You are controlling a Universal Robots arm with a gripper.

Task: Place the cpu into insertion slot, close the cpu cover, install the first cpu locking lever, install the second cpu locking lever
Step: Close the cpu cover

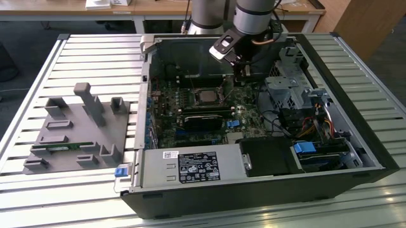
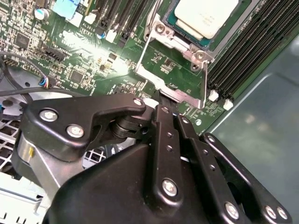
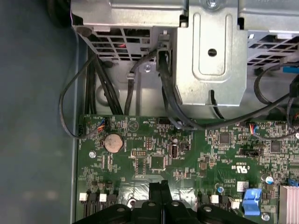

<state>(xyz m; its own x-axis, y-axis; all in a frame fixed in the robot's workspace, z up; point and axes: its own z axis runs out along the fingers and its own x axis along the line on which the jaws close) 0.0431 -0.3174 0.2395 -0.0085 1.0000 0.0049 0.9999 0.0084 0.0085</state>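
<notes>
Clenched pincer tips at the open cpu cover's free edge, the seated cpu just beyond

Nothing legible enough to quote. PSU label, black w/ white print and small cert. symbols, exterior view: too small to read. White sticker just left of it, dark print, unreadable. Motherboard, first wrist view: white silkscreen codes by components, plus a triangle mark. Cpu top, second wrist view: faint markings only.
</notes>
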